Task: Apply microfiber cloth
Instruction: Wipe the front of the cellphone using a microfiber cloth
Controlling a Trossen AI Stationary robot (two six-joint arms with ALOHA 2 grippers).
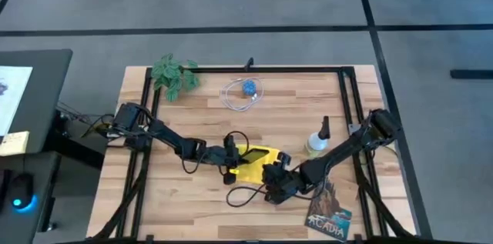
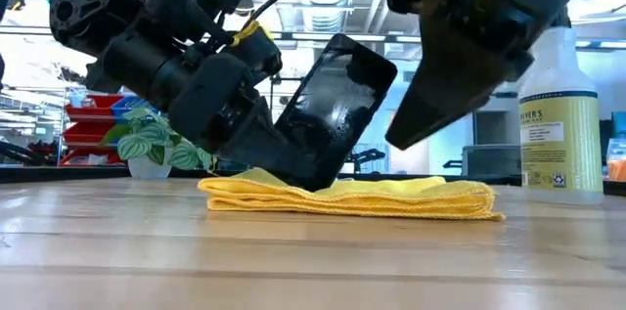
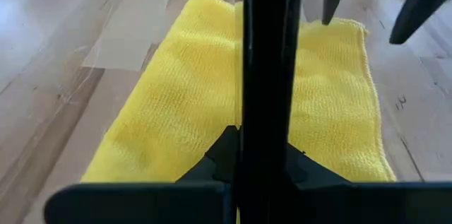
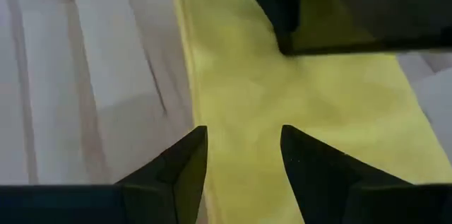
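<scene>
While microfiber cloth point(image 2: 352, 198) lies folded flat mid-table, left gripper point(image 2: 256, 144) clamps black smartphone point(image 2: 337, 105) tilted, bottom edge resting on cloth. Right gripper point(image 4: 244, 155) hovers just above cloth, fingers spread, empty. My plan: pinch cloth edge clear of phone, lift slow, wipe screen while left holds steady.

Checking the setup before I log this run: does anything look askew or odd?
The black smartphone is not lying flat: the left gripper holds it tilted, lower edge resting on the folded microfiber cloth. The right gripper hovers open over the cloth. Nothing spilled.
</scene>
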